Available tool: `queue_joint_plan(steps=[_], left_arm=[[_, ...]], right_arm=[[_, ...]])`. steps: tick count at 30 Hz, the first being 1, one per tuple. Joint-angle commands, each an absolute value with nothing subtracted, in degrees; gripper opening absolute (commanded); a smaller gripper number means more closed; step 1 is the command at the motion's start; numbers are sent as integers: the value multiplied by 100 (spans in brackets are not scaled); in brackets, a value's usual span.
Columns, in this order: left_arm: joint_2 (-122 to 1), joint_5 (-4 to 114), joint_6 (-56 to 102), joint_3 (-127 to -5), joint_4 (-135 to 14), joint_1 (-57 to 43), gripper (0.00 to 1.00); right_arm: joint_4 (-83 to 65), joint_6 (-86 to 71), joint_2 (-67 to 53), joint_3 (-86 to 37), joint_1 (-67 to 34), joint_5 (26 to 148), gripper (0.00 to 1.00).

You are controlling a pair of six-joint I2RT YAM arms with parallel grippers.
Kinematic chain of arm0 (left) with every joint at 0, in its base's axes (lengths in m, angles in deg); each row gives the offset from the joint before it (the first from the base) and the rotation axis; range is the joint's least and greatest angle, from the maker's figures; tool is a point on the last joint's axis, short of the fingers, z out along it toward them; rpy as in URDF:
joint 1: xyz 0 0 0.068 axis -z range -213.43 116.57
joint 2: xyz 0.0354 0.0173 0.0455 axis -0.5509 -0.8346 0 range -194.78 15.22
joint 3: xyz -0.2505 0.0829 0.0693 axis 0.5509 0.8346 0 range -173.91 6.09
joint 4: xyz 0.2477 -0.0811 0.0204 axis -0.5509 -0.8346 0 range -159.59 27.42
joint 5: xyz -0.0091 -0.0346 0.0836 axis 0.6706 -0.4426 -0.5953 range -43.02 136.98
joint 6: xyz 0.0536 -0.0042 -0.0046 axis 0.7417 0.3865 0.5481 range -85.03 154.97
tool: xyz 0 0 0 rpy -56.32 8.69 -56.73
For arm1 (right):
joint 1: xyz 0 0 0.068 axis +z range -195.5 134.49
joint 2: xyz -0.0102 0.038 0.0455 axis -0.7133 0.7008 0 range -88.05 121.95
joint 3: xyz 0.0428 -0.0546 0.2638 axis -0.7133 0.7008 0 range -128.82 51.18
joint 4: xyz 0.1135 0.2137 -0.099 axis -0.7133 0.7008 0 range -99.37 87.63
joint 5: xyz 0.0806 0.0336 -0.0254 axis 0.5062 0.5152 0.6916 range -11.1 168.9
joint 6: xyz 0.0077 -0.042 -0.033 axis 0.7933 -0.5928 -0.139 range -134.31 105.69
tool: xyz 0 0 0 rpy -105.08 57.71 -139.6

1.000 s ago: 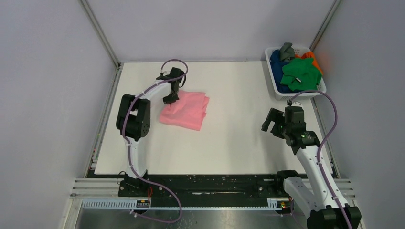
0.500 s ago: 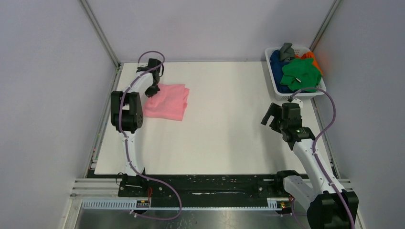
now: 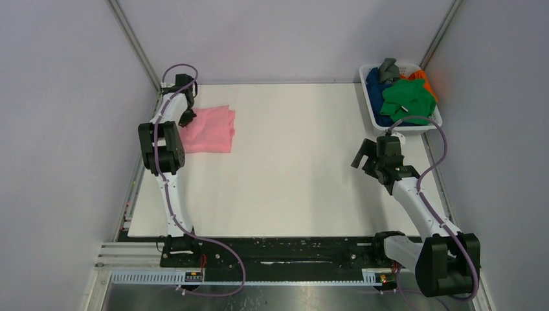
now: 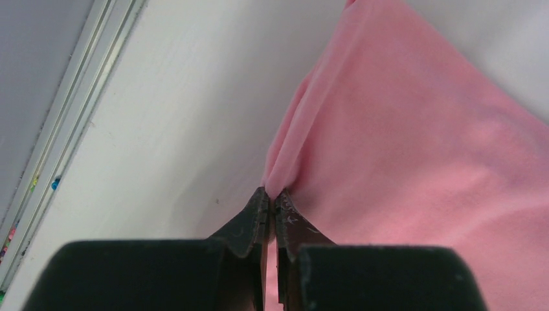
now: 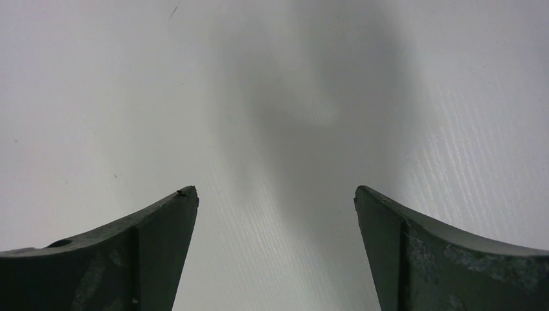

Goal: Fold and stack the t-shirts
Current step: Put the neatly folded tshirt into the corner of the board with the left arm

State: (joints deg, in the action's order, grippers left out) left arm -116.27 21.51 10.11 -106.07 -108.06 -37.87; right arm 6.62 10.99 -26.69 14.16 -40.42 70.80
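Left wrist view: left hand (image 4: 272, 202) pinches the edge of the folded pink t-shirt (image 4: 421, 168) on the table (image 4: 168, 129); right wrist view: right hand (image 5: 276, 197) is spread wide, gripping nothing.

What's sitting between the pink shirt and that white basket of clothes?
Nothing. In the top view, only bare white table separates the pink shirt from the basket.

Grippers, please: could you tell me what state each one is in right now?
Left gripper: closed on the edge of the pink t-shirt.
Right gripper: open, holding nothing.
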Motion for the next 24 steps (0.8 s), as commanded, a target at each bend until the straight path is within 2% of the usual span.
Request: queue_joint_plan(steps=[1,14,24], left_arm=[[-11711,2222,1103,-11041,-10786,-3889,0],[-11669,2339,944,-11028,-10381,-4141,0],[-12380,2544,825,-11976,-9907,-4258,0]], right_arm=[[460,1086,-2529,1206,-4058,6901,100],[477,1029,-2411,1116,-4058,6906,100],[513,994,-2308,1000,-4058,6716,99]])
